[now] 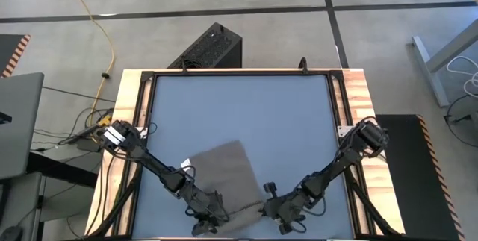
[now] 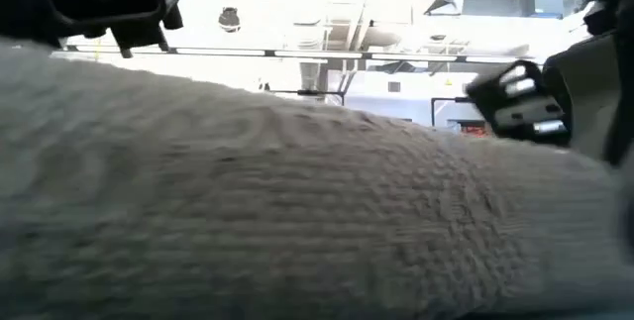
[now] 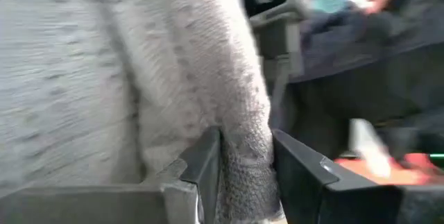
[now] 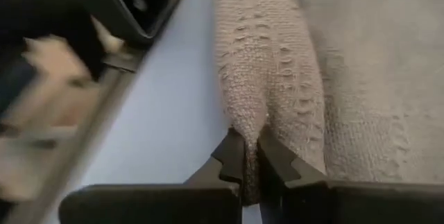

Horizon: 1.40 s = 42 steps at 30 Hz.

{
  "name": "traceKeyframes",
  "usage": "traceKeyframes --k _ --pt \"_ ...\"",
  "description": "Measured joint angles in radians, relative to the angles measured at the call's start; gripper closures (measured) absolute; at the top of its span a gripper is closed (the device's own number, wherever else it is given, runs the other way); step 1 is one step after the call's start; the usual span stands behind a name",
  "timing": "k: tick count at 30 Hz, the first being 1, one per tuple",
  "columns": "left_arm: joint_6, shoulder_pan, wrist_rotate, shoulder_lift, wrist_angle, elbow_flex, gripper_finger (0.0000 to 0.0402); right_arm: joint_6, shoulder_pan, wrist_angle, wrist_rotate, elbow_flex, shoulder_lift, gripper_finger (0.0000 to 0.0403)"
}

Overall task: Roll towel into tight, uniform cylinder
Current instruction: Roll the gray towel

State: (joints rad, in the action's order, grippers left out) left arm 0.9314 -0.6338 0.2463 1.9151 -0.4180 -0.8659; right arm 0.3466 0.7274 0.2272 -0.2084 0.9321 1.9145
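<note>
Taupe looped-weave towel (image 4: 277,71), rolled edge in both claws

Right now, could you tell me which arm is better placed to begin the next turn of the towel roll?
Probably the right. Its gripper is pinched tight on the rolled edge of the towel, while the left gripper has its fingers looser around the fold at the other end.
</note>
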Motion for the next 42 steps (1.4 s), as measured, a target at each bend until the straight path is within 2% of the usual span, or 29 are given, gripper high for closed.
traceKeyframes --k 4,8,12,19,29,39,42 --pt "-0.092 0.002 -0.114 -0.075 0.109 0.001 0.0298 0.151 -0.037 -0.042 0.187 -0.003 -0.047 0.0369" --pt "-0.158 0.001 -0.227 -0.12 0.178 0.0 0.0299 0.259 -0.078 -0.056 0.3 -0.005 -0.076 0.0368" --pt "-0.169 0.0 -0.276 -0.136 0.187 0.001 0.0299 0.368 -0.129 -0.061 0.372 -0.005 -0.077 0.0365" --pt "-0.281 -0.02 -0.306 -0.138 0.116 0.0 0.0299 0.425 -0.194 -0.147 0.383 -0.004 -0.077 0.0365" --pt "-0.158 -0.034 -0.228 -0.144 0.211 -0.002 0.0299 0.458 -0.248 -0.152 0.365 -0.002 -0.068 0.0365" --pt "-0.109 -0.042 -0.227 -0.248 0.346 -0.002 0.0299 0.443 -0.271 -0.137 0.392 -0.002 0.001 0.0365" --pt "-0.116 -0.047 -0.264 -0.289 0.367 -0.002 0.0299 0.442 -0.274 -0.136 0.391 -0.002 0.001 0.0365"
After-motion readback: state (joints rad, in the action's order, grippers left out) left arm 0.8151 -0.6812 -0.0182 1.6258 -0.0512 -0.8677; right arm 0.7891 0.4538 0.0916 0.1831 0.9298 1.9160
